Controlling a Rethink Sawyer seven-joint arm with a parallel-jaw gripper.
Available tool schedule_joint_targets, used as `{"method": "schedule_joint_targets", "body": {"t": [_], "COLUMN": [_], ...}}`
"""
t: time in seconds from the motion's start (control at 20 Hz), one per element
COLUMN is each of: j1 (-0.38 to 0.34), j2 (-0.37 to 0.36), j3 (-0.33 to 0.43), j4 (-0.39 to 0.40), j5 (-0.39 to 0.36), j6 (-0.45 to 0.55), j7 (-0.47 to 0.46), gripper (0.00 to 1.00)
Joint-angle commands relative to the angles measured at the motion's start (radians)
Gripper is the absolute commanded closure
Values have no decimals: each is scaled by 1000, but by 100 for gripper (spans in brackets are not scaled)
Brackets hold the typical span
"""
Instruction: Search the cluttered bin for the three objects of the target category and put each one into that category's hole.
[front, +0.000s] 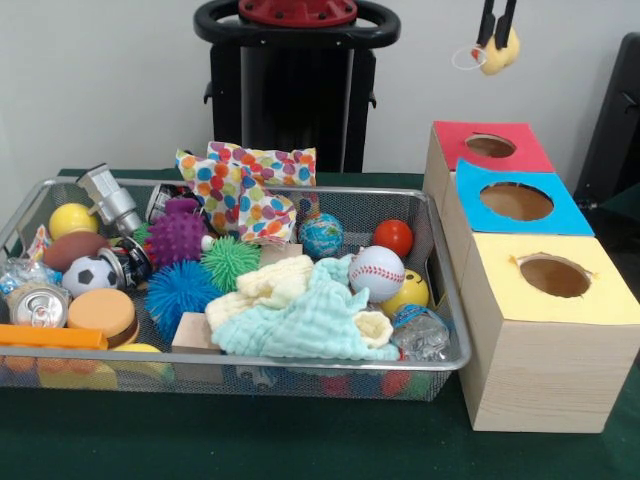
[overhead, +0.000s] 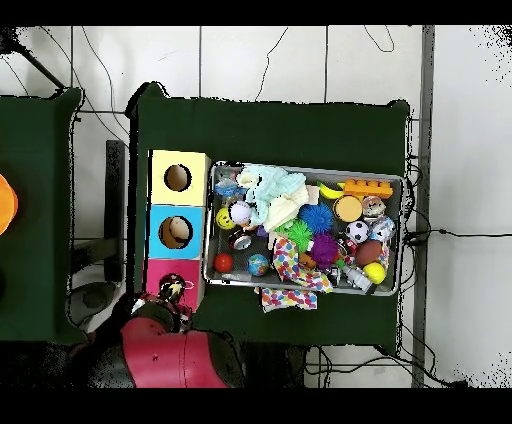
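My gripper (front: 497, 42) hangs high at the upper right, shut on a small yellow object (front: 502, 57) with a clear ring at its side. It is above and a little behind the red box (front: 525, 157), over the round hole (front: 490, 146) in its top. In the overhead view the gripper (overhead: 172, 289) covers that hole on the red box (overhead: 155, 272). The wire bin (front: 441, 245) holds a baseball (front: 376, 272), an orange ball (front: 393, 237), a globe ball (front: 321, 235), a soccer ball (front: 88, 275), a yellow ball (front: 72, 219) and spiky balls.
A blue box (front: 578, 216) and a yellow box (front: 605, 302), each with a hole, stand in a row with the red one, right of the bin. Pale cloths (front: 300, 315), a dotted cloth (front: 245, 190), cans, a wooden block and an orange brick crowd the bin.
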Motion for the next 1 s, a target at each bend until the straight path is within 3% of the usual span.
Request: {"method": "schedule_joint_targets", "body": {"t": [0.05,0.5,1.0], "j1": [-29,-35,21], "j2": [125,196,202], "j3": [11,4,-39], "j4": [36,-22,-5], "j5": [53,65,76], "j6": [-76,-119,-145], "j7": [191,177,206], "gripper": [100,100,100]}}
